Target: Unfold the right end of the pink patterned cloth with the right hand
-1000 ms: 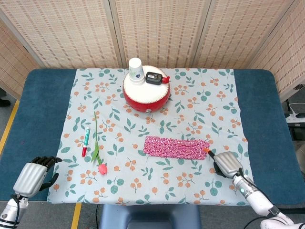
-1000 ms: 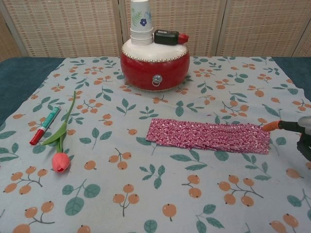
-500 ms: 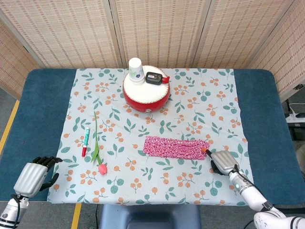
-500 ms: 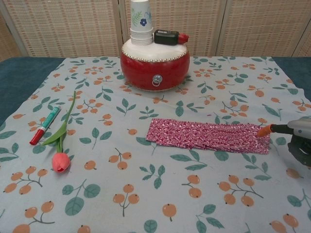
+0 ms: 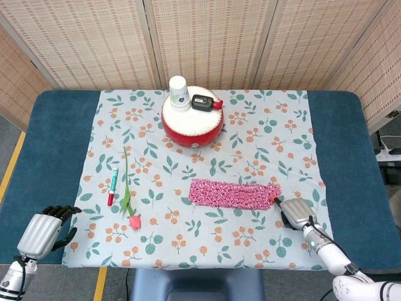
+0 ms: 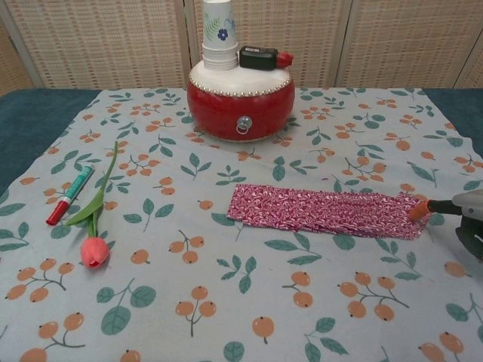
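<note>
We see the pink patterned cloth (image 5: 234, 194) lying folded as a long strip on the leafy tablecloth (image 5: 263, 138), right of centre on the desk (image 5: 56, 132), in front of the red drum (image 5: 192, 124).

The right hand (image 5: 296, 213) sits at the strip's right end. One orange fingertip (image 6: 417, 210) touches the cloth's right edge, which looks slightly rumpled there in the chest view. The other fingers are tucked under the hand's shell; we cannot tell whether anything is gripped.

The left hand (image 5: 45, 229) hovers above the desk's near left corner, off the tablecloth, fingers curled in around nothing.

On the drum stand a stack of paper cups (image 5: 178, 92) and a small black device with a red end (image 5: 205, 103), side by side.

Left side of the tablecloth: a marker with a red cap (image 5: 112, 186) and a tulip (image 5: 128, 194) lie near each other, apart, the bloom toward the near edge. Both are well apart from the cloth.
</note>
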Robot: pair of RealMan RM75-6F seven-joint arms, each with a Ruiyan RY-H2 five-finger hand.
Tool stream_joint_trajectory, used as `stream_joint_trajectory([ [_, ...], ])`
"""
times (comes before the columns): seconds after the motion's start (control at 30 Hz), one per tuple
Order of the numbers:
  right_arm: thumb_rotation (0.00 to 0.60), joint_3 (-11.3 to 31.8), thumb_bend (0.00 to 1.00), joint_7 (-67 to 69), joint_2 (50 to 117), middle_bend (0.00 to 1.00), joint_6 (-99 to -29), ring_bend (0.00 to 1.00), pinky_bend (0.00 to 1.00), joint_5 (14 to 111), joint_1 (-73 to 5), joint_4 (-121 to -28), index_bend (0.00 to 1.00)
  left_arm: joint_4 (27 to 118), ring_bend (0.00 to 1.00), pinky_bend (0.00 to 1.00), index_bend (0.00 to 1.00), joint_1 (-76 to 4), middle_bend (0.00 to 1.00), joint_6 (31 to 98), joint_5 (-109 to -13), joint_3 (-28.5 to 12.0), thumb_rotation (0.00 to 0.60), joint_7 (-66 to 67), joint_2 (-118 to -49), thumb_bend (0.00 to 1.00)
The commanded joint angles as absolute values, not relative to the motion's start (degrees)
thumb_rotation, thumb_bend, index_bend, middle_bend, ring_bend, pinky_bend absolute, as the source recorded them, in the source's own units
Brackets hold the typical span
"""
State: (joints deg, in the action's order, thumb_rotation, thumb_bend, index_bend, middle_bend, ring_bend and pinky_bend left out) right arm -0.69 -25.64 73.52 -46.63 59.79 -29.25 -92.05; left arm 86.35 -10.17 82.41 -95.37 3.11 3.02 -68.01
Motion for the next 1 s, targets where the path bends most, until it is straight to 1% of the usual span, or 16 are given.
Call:
stream_joint_trajectory([
  [0.03,0.600,-1.54,0.82,-27.64,72.31,0.83,-48.21,0.78,0.67,58.84,-29.29,-93.22,0.17,86.34,0.36,0.41,0.33,-10.16,0.38,82.39,-95.28,3.08,0.600,2.90,-67.98,0.37],
  [0.37,0.600,-3.95,0.82,-32.39,69.02,0.83,-51.69,0.78,0.67,55.54,-28.67,-95.89,0.17,86.43,0.36,0.41,0.33,-10.20,0.38,82.22,-95.29,3.12,0.600,3.15,-68.02,0.37],
  [0.53,0.600,-3.56,0.82,-28.35,68.83,0.83,-53.28,0.78,0.66,60.05,-27.80,-96.90,0.17,86.55,0.36,0.41,0.33,-10.26,0.38,82.01,-95.36,3.21,0.600,3.51,-68.05,0.37],
  [0.67,0.600,-3.07,0.82,-23.69,69.30,0.83,-53.22,0.78,0.67,64.47,-27.55,-96.38,0.16,86.58,0.36,0.41,0.33,-10.26,0.38,81.90,-95.23,3.19,0.600,3.59,-68.07,0.37],
  [0.77,0.600,-2.69,0.83,-21.68,70.29,0.83,-52.57,0.78,0.67,66.05,-27.85,-95.15,0.16,86.58,0.36,0.41,0.33,-10.29,0.38,81.88,-95.30,3.21,0.600,3.65,-68.10,0.37],
  [1.0,0.600,-1.93,0.83,-22.18,72.67,0.83,-49.21,0.78,0.67,63.06,-29.61,-92.09,0.16,86.59,0.36,0.41,0.33,-10.23,0.38,82.11,-95.41,3.20,0.600,3.47,-68.00,0.37],
])
